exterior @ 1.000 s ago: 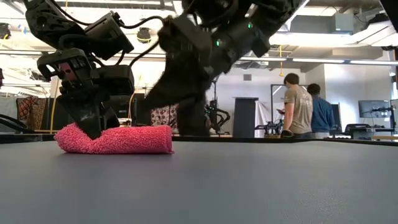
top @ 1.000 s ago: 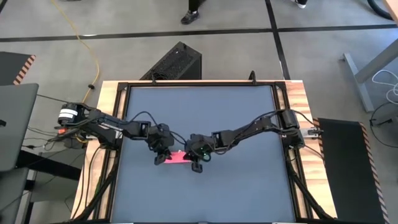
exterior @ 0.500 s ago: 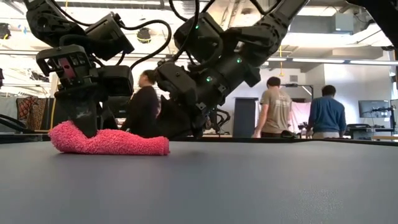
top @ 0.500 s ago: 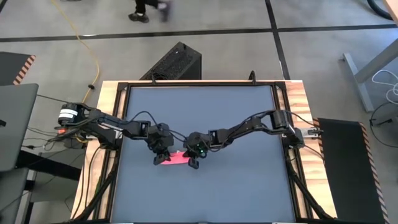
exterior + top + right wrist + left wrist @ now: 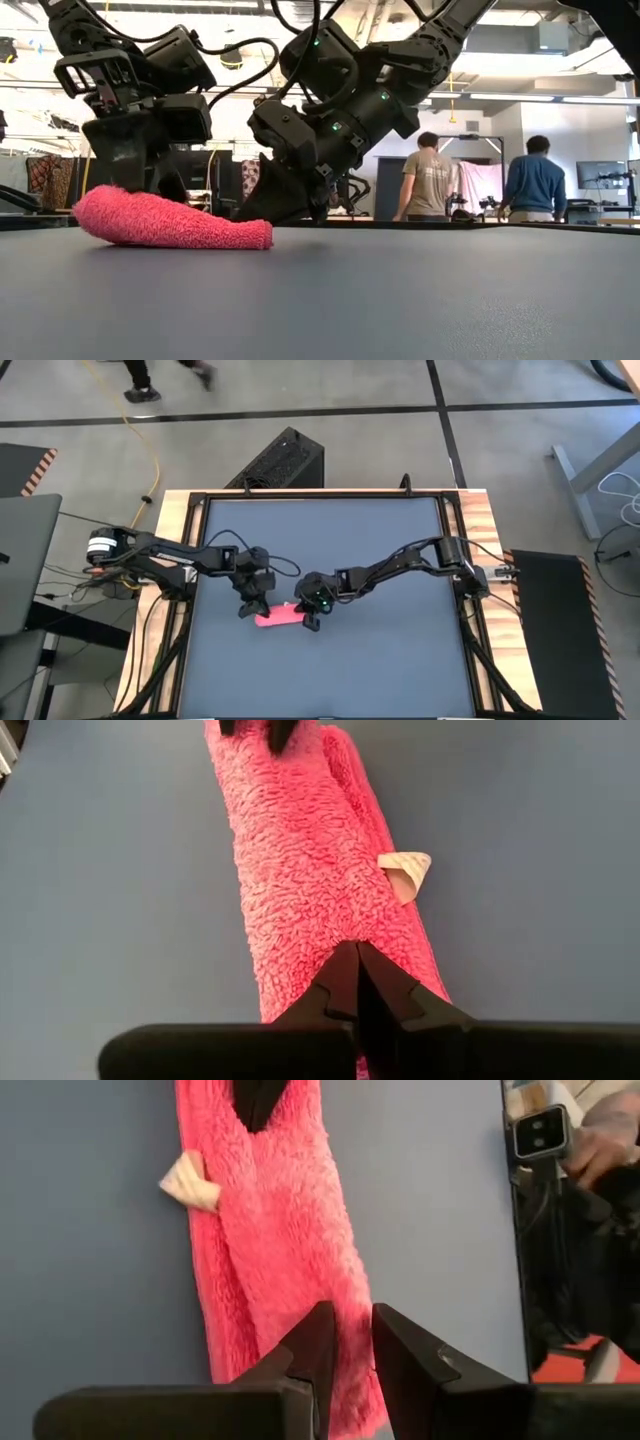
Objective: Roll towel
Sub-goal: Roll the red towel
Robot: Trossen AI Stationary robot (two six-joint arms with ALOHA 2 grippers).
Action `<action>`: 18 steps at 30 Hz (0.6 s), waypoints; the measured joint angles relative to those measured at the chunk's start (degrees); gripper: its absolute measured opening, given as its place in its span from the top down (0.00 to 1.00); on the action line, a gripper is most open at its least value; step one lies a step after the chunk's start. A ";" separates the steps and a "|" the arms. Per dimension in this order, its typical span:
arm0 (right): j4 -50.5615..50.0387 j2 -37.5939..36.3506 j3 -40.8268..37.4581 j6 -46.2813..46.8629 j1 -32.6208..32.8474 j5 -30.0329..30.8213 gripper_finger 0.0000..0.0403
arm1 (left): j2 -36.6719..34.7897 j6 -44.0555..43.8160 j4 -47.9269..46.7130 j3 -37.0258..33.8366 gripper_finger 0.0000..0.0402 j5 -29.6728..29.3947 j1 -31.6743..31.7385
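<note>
I am working one bench (image 5: pixel 400 660), two claws, one towel (image 5: pixel 278 618). The towel is lying rolled between the claws. The left claw (image 5: pixel 345 1342), narrowly parted, is gripping one end; the right claw (image 5: pixel 356 982) is pinching the other. I am judging its pull may unroll the towel.

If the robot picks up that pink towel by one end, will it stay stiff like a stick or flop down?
The towel would probably flop: it looks fluffy and soft, and its roll already sags thinner toward one end. It likely weighs little and may unroll, since nothing ties it.
</note>
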 joint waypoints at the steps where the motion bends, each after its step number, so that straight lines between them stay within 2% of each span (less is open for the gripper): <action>1: 0.02 0.00 0.00 0.00 -0.05 -0.49 0.95 | -0.69 0.44 -0.96 0.01 0.86 0.40 0.48; 5: -0.01 0.00 -0.04 0.11 -0.24 -1.27 0.95 | -4.53 3.01 -7.75 0.01 0.86 0.37 2.89; 9: 0.19 0.02 -0.09 0.09 -0.53 -2.01 0.95 | -9.72 3.56 -12.18 0.00 0.86 -2.77 4.46; 12: 0.75 0.09 -0.15 0.09 -0.68 -2.60 0.95 | -13.12 0.22 -7.79 0.00 0.86 -6.21 3.72; 15: 1.26 0.11 -0.20 0.09 -0.98 -2.62 0.95 | -14.20 -3.52 -0.34 0.02 0.86 -12.03 1.19; 18: 1.82 0.13 -0.20 0.09 -1.03 -4.00 0.95 | -13.21 -2.10 6.80 0.02 0.85 -16.81 -1.75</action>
